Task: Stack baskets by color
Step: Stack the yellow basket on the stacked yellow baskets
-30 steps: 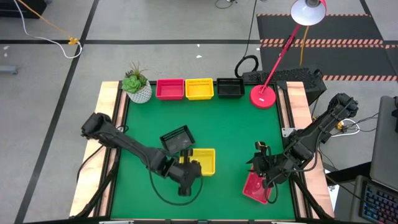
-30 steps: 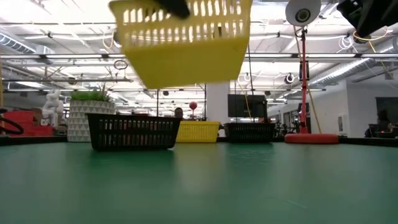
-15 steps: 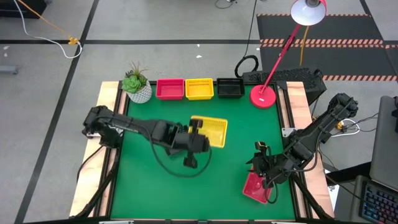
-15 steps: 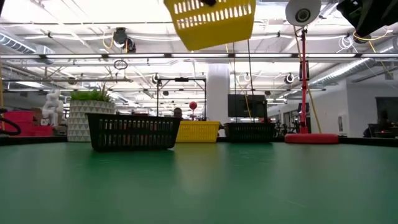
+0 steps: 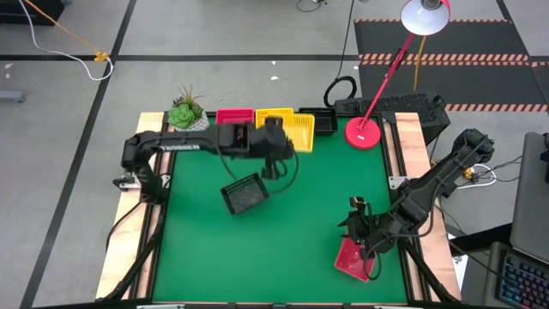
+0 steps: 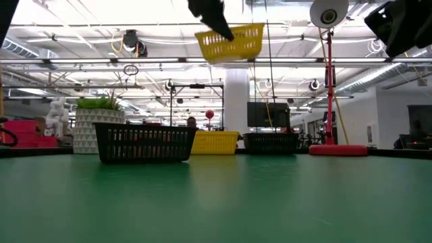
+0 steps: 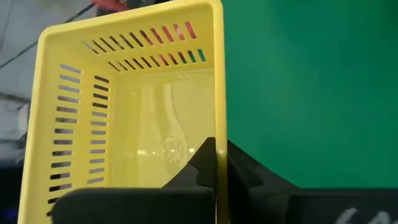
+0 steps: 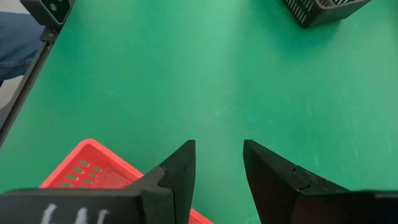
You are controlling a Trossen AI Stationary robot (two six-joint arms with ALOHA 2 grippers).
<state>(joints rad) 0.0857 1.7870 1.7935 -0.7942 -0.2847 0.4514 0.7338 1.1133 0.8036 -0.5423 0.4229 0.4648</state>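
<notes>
**Six baskets counted, one yellow held aloft at the far row**

You have six baskets in the high view: two red, two yellow, two black. At the 12 o'clock edge of the green surface (image 5: 283, 223) sit the red basket (image 5: 233, 117), the yellow basket in the row (image 5: 273, 114), largely covered from above, and the black basket (image 5: 319, 122). A loose black basket (image 5: 244, 194) lies tilted around 10 o'clock from centre, and a second red basket (image 5: 352, 259) lies at about 5 o'clock.

Your left hand (image 5: 273, 148) pinches the wall of the carried yellow basket (image 5: 296, 130), fingers pressed together on its rim; the left wrist view shows this grip, with one finger inside the wall and one outside. The low view shows what the overhead cannot: that basket (image 6: 230, 42) hangs well above the row, tilted.

Your right hand (image 5: 367, 242) hovers at the second red basket with fingers spread; the right wrist view shows them apart, holding nothing, the red rim just beside them.

No readable writing shows on any basket.
</notes>
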